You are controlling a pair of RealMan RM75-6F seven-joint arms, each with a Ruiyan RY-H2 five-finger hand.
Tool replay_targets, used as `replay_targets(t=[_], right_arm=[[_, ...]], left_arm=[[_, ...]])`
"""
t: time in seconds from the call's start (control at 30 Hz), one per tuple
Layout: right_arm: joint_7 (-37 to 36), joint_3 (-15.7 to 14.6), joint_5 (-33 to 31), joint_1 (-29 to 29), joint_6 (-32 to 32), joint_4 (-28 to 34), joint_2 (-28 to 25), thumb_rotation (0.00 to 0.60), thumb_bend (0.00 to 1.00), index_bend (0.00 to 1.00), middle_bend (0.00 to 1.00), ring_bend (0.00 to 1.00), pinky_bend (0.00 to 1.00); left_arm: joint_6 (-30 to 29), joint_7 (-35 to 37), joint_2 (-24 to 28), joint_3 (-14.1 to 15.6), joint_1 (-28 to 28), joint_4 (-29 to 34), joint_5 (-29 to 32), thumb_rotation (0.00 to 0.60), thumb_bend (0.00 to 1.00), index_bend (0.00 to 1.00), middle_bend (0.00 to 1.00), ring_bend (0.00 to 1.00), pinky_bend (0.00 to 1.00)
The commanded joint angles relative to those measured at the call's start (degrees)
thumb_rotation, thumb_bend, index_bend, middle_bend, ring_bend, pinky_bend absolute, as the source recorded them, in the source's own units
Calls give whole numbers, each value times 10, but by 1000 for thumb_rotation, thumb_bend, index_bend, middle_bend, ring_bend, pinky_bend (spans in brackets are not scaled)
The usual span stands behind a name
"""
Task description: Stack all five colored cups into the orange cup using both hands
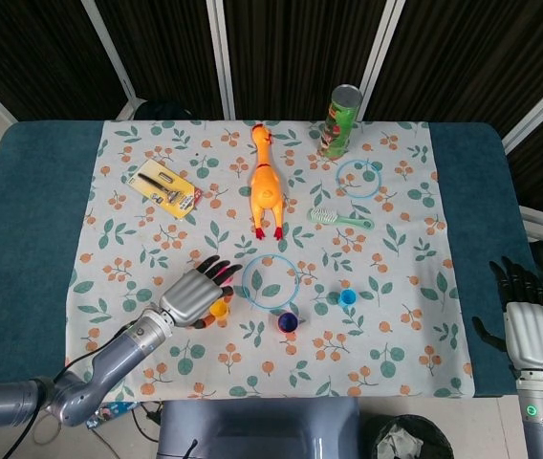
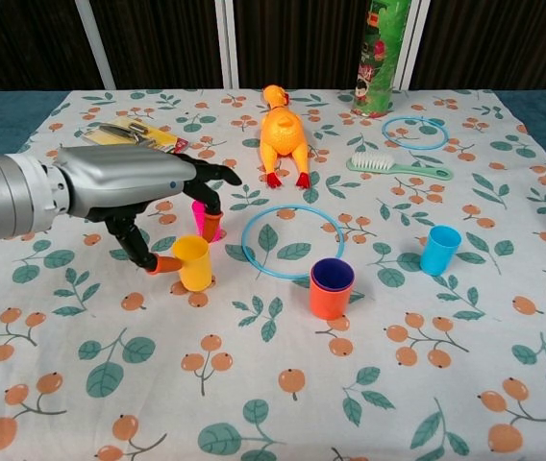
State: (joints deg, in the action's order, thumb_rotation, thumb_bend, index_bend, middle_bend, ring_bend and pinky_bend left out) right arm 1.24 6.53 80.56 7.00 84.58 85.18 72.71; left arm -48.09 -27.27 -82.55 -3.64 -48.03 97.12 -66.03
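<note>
A floral tablecloth (image 1: 138, 229) is spread over the table. A rubber chicken (image 1: 264, 182) is laid lengthwise near the middle, a green can (image 1: 341, 120) is stood upright at the far edge, and a blue ring (image 1: 358, 178) is seen just beside it. A green brush (image 1: 339, 219) lies below that ring. A yellow tool pack (image 1: 164, 187) is placed at the left, and a larger blue ring (image 1: 271, 281) near the front.

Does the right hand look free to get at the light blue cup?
Probably yes: the right hand hangs open off the table's edge, and bare cloth lies between it and the light blue cup, which stands alone.
</note>
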Motion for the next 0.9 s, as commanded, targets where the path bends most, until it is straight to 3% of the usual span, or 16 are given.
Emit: replay_targets(t=[0.03,0.37,0.9], right_arm=[[0,1,-1,0,0,0,0,600,350,55,2,0,101],[2,2,1,-1,-1,3,2,600,349,55,2,0,101],[-2,7,-3,-3,-2,-1,2,600,349,59,2,0,101]], left_arm=[[-10,8,7,-10,-2,13,-12,600,297,461,0,0,0],[-35,-15,10,-45,-26,70,-27,600,297,462,0,0,0],[-10,-22,-69,-61,-75,36,6,600,297,463,5,0,0]])
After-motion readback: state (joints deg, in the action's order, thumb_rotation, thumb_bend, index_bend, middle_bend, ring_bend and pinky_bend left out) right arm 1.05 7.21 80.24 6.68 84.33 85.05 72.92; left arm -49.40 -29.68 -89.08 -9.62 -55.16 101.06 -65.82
